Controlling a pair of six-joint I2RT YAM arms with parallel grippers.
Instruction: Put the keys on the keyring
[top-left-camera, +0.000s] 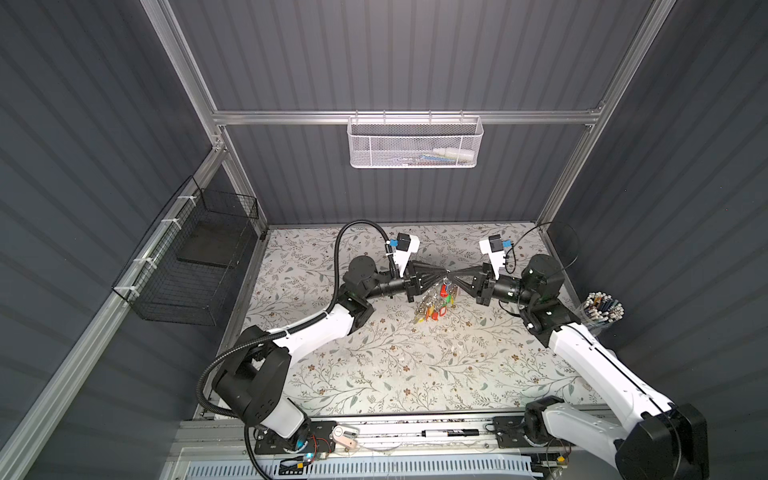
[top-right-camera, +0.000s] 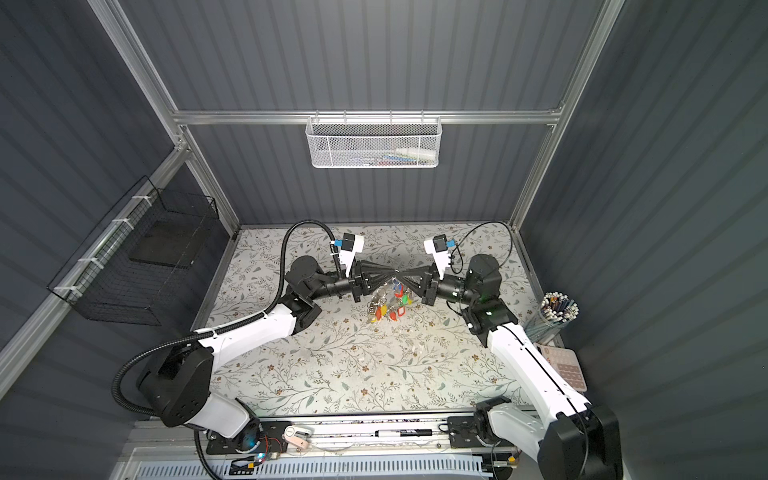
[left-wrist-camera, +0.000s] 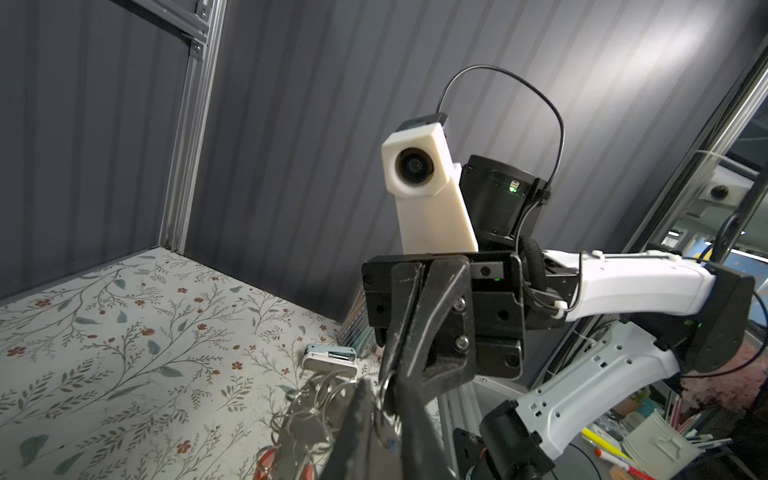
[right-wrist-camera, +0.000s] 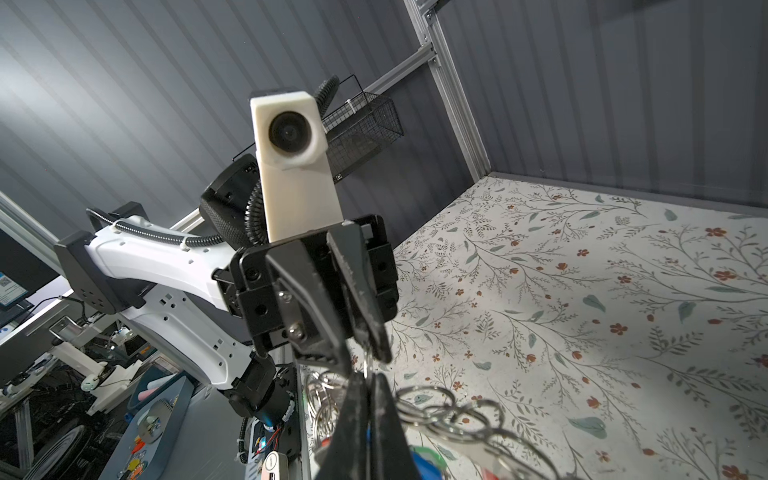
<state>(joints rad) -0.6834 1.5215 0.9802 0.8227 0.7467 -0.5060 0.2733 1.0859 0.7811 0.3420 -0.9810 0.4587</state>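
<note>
Keyring (top-left-camera: 434, 306) in tight right gripper (top-left-camera: 453, 275)

The right gripper (left-wrist-camera: 390, 384) fills the centre of the frame and points toward the lower edge, its black jaws closed tip to tip at a split ring of the keyring (left-wrist-camera: 320, 395), whose silver rings bunch at lower centre. A white wrist camera (left-wrist-camera: 419, 183) sits above it. A floral table covering (left-wrist-camera: 104, 332) spreads across the lower left, with a small white device (left-wrist-camera: 330, 359) lying on it.

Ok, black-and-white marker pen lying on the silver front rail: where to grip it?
Probably mid-barrel on the black-and-white marker pen, coming straight down, jaws across its length. It lies flat along the silver front rail, so its ends are harder to pinch.
</note>
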